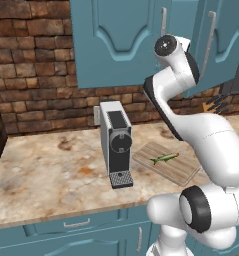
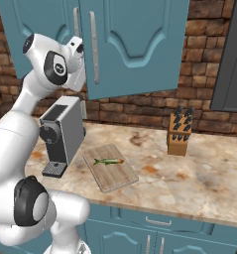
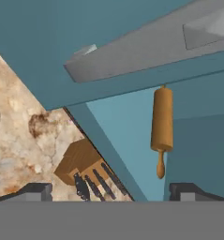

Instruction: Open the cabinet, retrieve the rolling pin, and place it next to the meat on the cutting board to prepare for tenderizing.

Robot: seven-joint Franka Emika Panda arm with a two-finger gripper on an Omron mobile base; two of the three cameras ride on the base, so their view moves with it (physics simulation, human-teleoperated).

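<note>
Standing open, the cabinet (image 2: 135, 44) is done; the rolling pin (image 3: 162, 123) lies on its shelf, ungrasped by the wide-open gripper (image 3: 108, 190), the meat (image 2: 108, 161) alone on the cutting board (image 2: 115, 176).

Arm (image 1: 206, 145) is showing glossy white rounded shells, bulging at the big links. Joints are wearing dark caps: black discs ringed grey at the lower link (image 1: 196, 209) and up top (image 1: 165, 46). Black bands are edging the link seams. Claw (image 3: 108, 192) is showing two small dark grey block tips.
</note>
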